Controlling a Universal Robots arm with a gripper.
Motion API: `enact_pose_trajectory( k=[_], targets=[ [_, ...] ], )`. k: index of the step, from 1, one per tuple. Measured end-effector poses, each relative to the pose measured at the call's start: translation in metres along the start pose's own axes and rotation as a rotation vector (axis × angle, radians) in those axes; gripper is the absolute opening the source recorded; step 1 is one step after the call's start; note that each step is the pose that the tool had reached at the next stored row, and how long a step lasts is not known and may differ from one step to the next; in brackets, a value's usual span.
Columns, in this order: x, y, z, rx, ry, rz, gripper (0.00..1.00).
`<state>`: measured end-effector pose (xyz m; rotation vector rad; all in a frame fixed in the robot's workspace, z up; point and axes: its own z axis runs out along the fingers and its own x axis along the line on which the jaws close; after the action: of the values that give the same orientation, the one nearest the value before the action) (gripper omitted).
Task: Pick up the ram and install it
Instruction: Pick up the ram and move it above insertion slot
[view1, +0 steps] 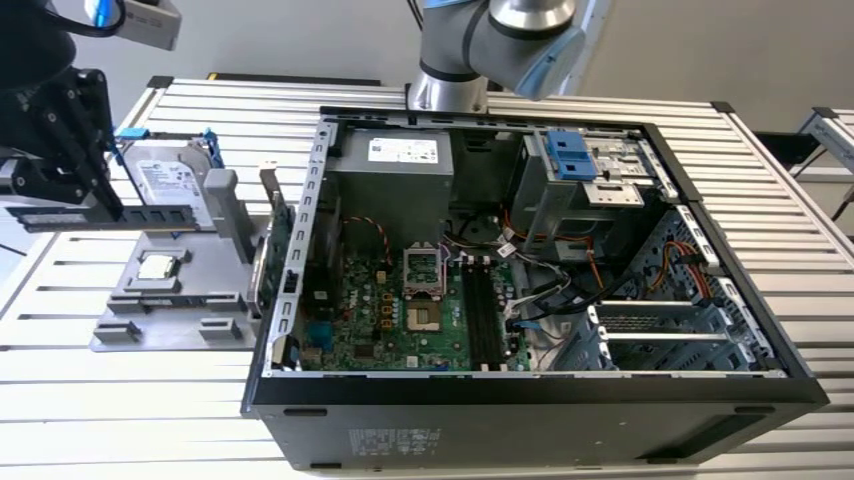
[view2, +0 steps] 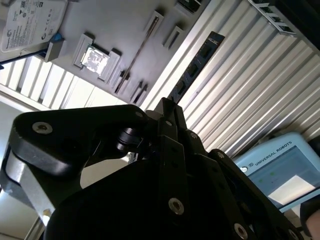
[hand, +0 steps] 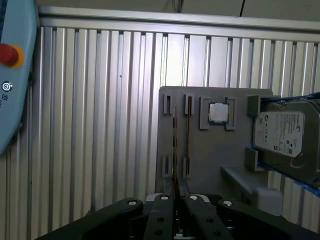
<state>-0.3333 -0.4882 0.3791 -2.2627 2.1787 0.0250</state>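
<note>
Black and clenched, your claw (view1: 60, 205) grasps the ram (view1: 147, 217) near its middle and holds it level in the air at the exterior view's left. Under the ram is the grey holder plate (view1: 180, 300) with a processor chip (view1: 158, 266) on it, and the hard drive (view1: 167, 180) stands at its far side. To the exterior view's right, the open computer case (view1: 534, 400) lies on the slatted tabletop (view1: 120, 400). The black slots (view1: 483, 315) of its motherboard (view1: 374, 310) are well apart from the ram.
</note>
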Motion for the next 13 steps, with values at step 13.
enact_pose_trajectory(
  k=[13],
  targets=[
    [0.0006,-0.0151,-0.0001,0.0000,0.0014,0.000,0.00]
  ],
)
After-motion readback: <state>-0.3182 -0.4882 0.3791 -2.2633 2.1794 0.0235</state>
